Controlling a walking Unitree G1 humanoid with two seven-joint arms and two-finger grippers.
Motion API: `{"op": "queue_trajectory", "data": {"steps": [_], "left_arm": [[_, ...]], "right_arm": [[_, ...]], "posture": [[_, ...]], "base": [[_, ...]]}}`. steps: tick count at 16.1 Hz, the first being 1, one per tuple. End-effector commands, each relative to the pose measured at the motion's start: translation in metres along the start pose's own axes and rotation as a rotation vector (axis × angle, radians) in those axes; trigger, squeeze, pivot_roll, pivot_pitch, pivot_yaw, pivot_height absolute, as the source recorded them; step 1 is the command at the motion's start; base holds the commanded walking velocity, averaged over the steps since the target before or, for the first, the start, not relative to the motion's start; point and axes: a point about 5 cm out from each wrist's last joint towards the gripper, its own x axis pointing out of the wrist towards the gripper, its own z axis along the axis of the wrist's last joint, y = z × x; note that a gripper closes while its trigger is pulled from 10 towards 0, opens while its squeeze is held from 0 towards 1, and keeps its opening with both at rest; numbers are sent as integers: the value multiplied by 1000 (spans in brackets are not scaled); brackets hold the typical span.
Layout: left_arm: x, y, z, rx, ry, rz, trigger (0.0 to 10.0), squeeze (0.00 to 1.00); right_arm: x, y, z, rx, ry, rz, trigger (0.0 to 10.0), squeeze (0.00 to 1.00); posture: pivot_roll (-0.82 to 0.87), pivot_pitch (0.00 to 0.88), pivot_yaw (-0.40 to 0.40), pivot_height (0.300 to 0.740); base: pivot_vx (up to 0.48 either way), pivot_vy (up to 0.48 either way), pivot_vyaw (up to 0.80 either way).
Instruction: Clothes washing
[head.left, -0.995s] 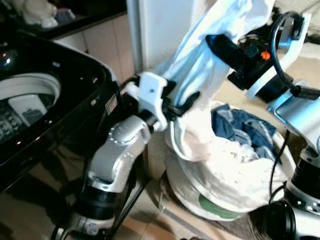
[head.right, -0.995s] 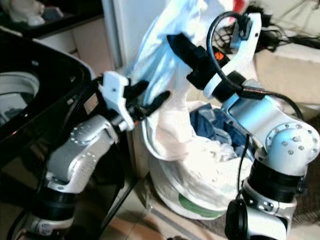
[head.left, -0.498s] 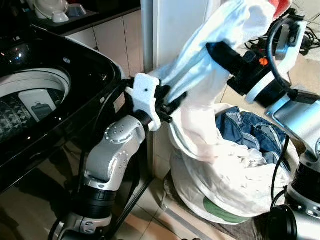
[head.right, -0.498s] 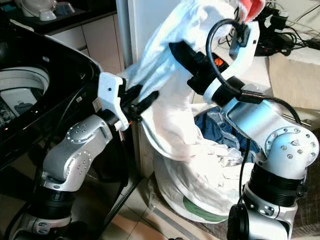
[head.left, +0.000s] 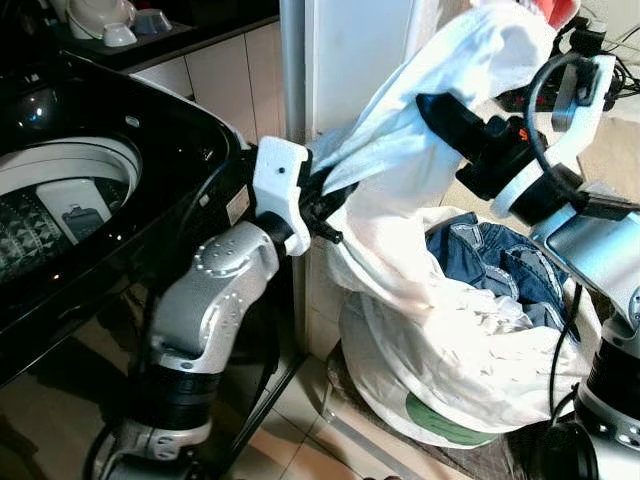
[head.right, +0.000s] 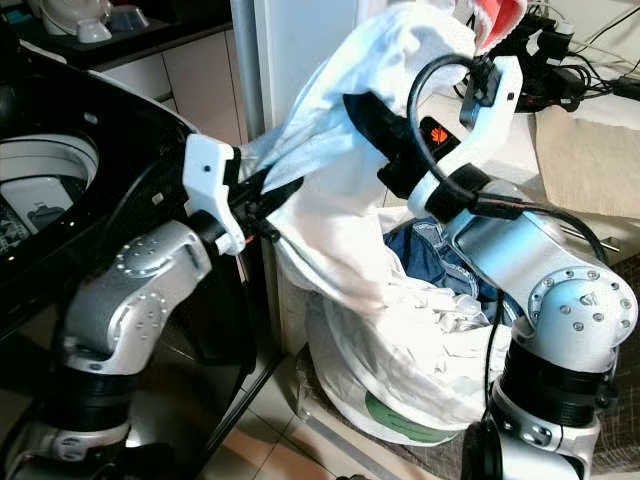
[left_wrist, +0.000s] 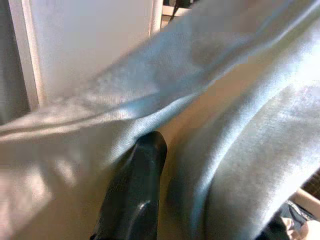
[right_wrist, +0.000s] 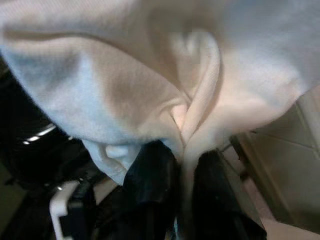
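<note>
A large white garment (head.left: 400, 170) hangs lifted above the white laundry bag (head.left: 450, 370), its lower end still in the bag. My right gripper (head.left: 432, 103) holds it high; in the right wrist view the black fingers (right_wrist: 150, 170) pinch a fold of the cloth. My left gripper (head.left: 328, 205) is pushed into the garment's left side, close to the washer's corner, with cloth draped over a finger (left_wrist: 142, 170). The black top-loading washing machine (head.left: 180, 130) stands to the left with its drum (head.left: 60, 190) open.
Blue jeans (head.left: 490, 265) lie in the laundry bag under the garment. A white cabinet or wall panel (head.left: 350, 50) rises behind. Cables and a power strip (head.right: 560, 60) lie at the far right. Tiled floor (head.left: 300, 440) shows between washer and bag.
The left gripper's fingers have shifted a little, still pushed into the garment's side. The garment still hangs about as high out of the bag.
</note>
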Motion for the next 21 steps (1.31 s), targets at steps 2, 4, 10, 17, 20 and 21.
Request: {"op": "queue_trajectory", "data": {"steps": [2,4,10,17,20,21], "left_arm": [[-5,24,24,46,-66,69,0,0],[-20,68,74,245,-116,167,0,0],[-77,143,256,978,-328,734,0,0],[-72,204,176,1002,348,719,10000,0],[-98,223,146,941,708,609,10000,1000],[-102,224,145,933,745,587,10000,1000]], "right_arm": [[-5,4,2,-50,-22,12,10000,1000],[-21,-18,-2,-234,79,-175,10000,0],[-36,-20,-24,-423,211,-177,10000,0],[-33,-15,-52,-483,298,-151,10000,0],[-35,-12,-60,-483,341,-113,10000,0],[-36,-12,-61,-483,351,-109,10000,0]], "posture": [[-143,0,2,740],[-121,0,4,740],[-83,0,24,740],[-96,0,48,740],[-93,0,41,740],[-88,0,34,740]], "base": [[0,0,0],[0,0,0],[0,0,0],[0,0,0],[0,0,0],[0,0,0]]}}
